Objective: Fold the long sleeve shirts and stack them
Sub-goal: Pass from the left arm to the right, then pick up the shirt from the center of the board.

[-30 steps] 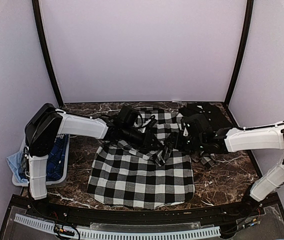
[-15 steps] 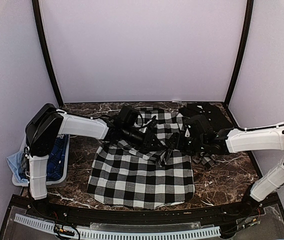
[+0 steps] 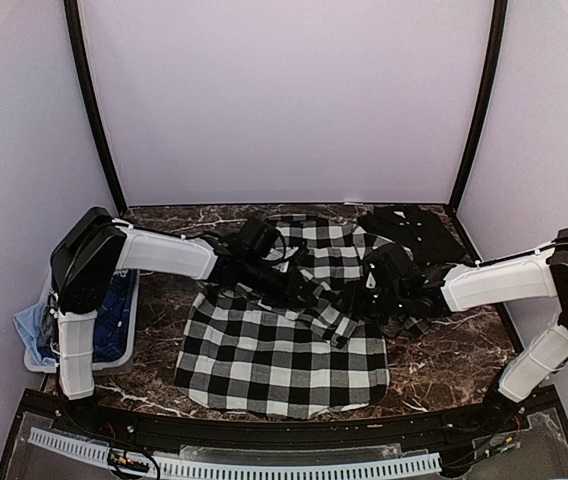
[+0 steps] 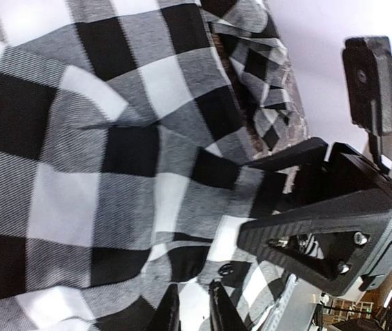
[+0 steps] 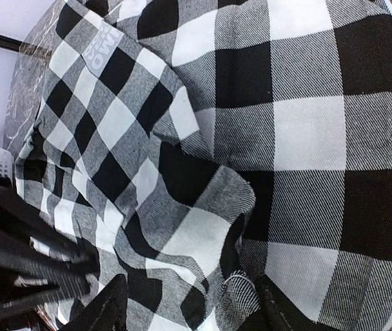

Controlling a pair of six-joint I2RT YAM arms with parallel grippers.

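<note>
The shirt (image 3: pixel 284 355), soft woven cloth in large black-and-white check, lies spread mid-desk (image 3: pixel 154 300), flat near the front edge and rumpled farther back. Only the right wrist view shows white block letters (image 5: pixel 103 51) on a black band. The right tool (image 5: pixel 192 307) stands open astride a raised fold. The left tool (image 4: pixel 192 314) is nearly closed; whether it grips cloth, I cannot tell.

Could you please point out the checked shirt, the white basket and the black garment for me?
checked shirt (image 3: pixel 284 350): top view, its near body panel.
white basket (image 3: pixel 112 366): top view, its near rim.
black garment (image 3: pixel 414 228): top view, its middle.
</note>
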